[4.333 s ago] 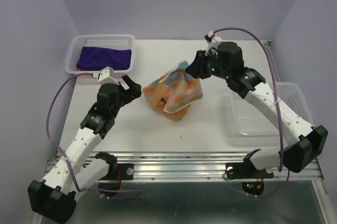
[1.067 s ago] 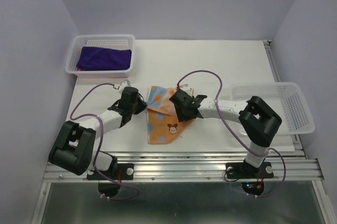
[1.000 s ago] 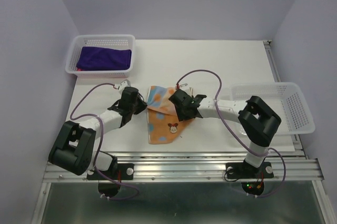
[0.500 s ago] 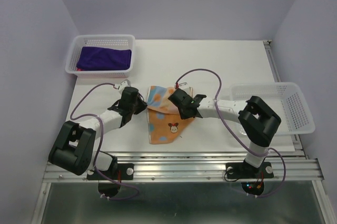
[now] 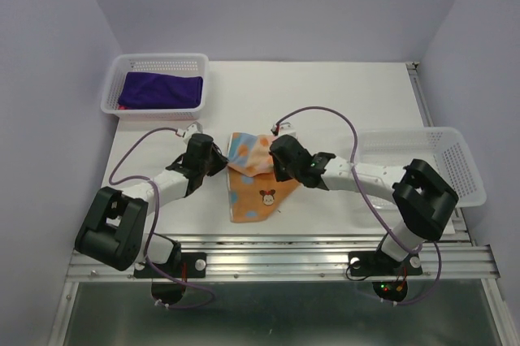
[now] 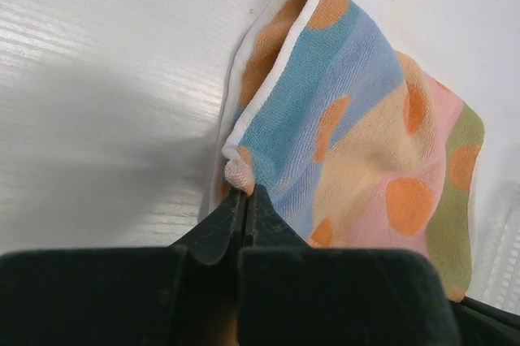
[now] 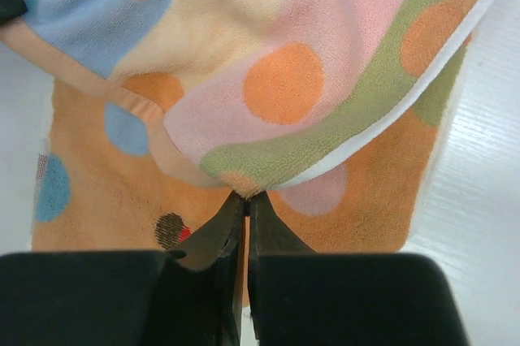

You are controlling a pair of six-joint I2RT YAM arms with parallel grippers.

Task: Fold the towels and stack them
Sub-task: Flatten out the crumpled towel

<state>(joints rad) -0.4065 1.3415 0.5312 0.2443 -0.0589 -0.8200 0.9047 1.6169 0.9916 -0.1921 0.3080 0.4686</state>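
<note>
An orange patterned towel (image 5: pixel 253 183) with a small cartoon face lies at the table's near middle, its far part folded over to show coloured stripes and orange dots (image 6: pixel 357 143) (image 7: pixel 268 78). My left gripper (image 5: pixel 219 164) (image 6: pixel 244 193) is shut on the towel's left edge, pinching a small bunch of cloth. On the right side my right gripper (image 5: pixel 275 166) (image 7: pixel 246 196) is shut on the folded flap's edge. A dark purple towel (image 5: pixel 159 89) lies folded in the white basket (image 5: pixel 115 70) at the far left, with a sliver of pink under it.
A second white mesh basket (image 5: pixel 455 159) stands at the right edge of the table. The metal rail (image 5: pixel 268 261) with both arm bases runs along the near edge. Purple cables loop above each arm.
The right gripper, open a second ago, has shut on the folded flap's edge, and its arm has swung lower and toward the near edge. The left gripper has come down and shut, and is now still.
</note>
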